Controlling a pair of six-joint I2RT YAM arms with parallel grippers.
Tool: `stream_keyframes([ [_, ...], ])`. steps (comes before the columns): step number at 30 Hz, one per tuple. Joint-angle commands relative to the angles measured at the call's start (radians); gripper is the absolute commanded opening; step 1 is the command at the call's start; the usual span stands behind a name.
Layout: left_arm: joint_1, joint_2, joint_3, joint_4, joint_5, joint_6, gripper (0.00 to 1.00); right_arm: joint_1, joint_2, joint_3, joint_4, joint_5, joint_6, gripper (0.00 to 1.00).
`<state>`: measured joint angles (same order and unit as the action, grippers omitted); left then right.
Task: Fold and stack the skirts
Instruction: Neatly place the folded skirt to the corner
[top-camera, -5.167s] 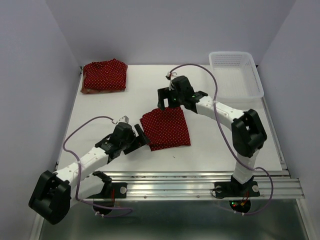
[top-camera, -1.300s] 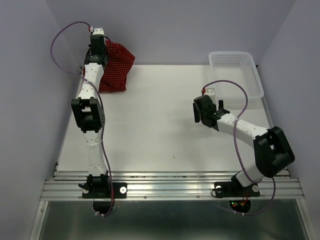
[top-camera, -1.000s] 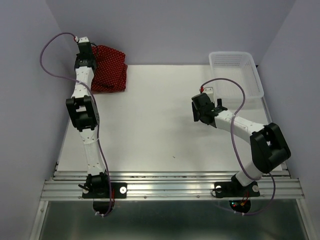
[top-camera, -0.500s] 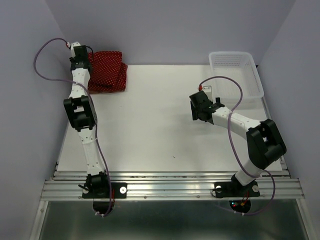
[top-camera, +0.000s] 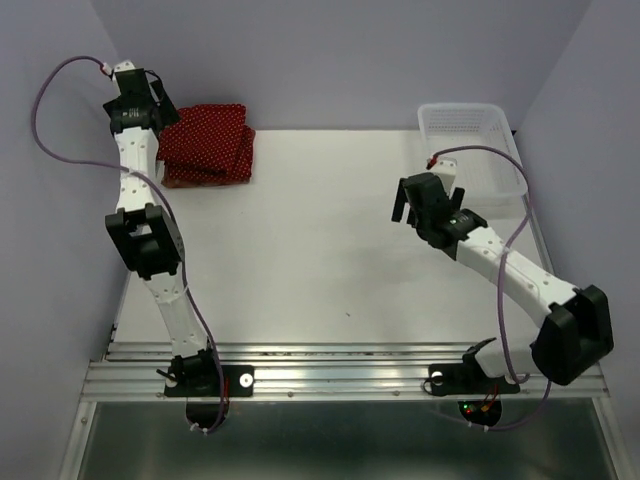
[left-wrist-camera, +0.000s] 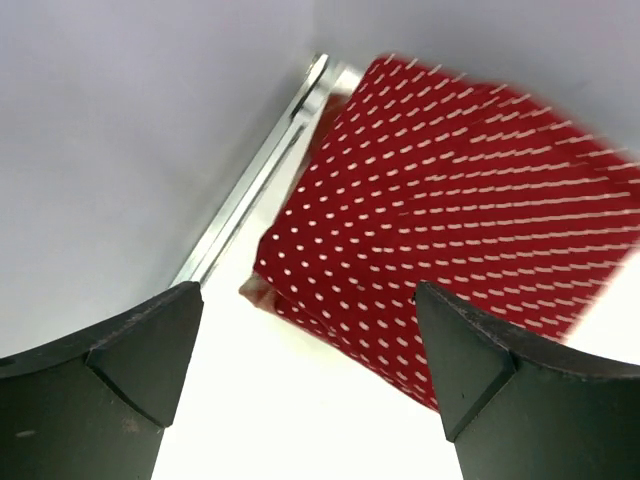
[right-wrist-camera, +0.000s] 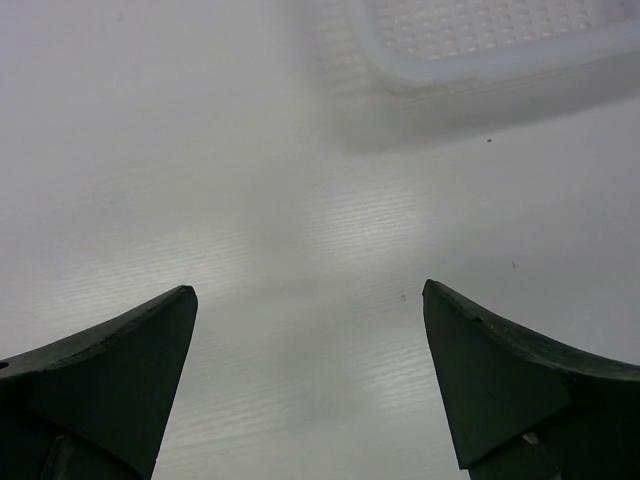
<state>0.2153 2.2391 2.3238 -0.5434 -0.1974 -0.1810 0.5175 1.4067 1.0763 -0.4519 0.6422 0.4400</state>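
The skirts lie folded in one stack (top-camera: 205, 145) at the table's back left corner, a dark red one with white dots on top. In the left wrist view the stack (left-wrist-camera: 460, 200) fills the upper right, and a pale cloth edge (left-wrist-camera: 256, 291) peeks out beneath it. My left gripper (top-camera: 165, 108) hovers just left of the stack, jaws wide open and empty. The left gripper (left-wrist-camera: 308, 292) has its fingers apart, with the stack's near corner beyond their tips. My right gripper (top-camera: 410, 212) hangs open over bare table right of centre, and this right gripper (right-wrist-camera: 306, 290) holds nothing.
A white mesh basket (top-camera: 472, 148) stands at the back right, its rim (right-wrist-camera: 480, 45) showing ahead of the right gripper. The grey side wall (left-wrist-camera: 120, 120) and the table's metal edge rail (left-wrist-camera: 255, 190) run close by the left gripper.
My left gripper opened, let go of the dotted skirt on the stack and drew back to the left. The right arm swung slightly right, toward the basket.
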Motion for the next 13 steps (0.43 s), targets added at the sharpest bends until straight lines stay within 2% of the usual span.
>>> stream_keyframes([
  [1, 0.01, -0.267, -0.131, 0.049, 0.113, -0.084, 0.99, -0.005, -0.138, -0.047, 0.059, -0.054, 0.08, 1.0],
  [3, -0.005, -0.405, -0.248, 0.117, 0.133, -0.11, 0.99, -0.005, -0.185, -0.087, 0.114, -0.085, 0.083, 1.0],
  [5, -0.019, -0.534, -0.48, 0.237, 0.16, -0.132, 0.99, -0.005, -0.256, -0.145, 0.165, -0.124, 0.077, 1.0],
  [6, -0.022, -0.571, -0.481, 0.273, 0.17, -0.136, 0.99, -0.005, -0.276, -0.16, 0.174, -0.124, 0.077, 1.0],
  [7, -0.025, -0.625, -0.557, 0.325, 0.179, -0.14, 0.99, -0.005, -0.311, -0.185, 0.186, -0.122, 0.072, 1.0],
  [10, -0.03, -0.665, -0.621, 0.364, 0.179, -0.14, 0.99, -0.005, -0.344, -0.202, 0.196, -0.095, 0.051, 1.0],
  [13, -0.031, -0.656, -0.598, 0.361, 0.173, -0.137, 0.99, -0.005, -0.357, -0.207, 0.197, -0.053, 0.042, 1.0],
])
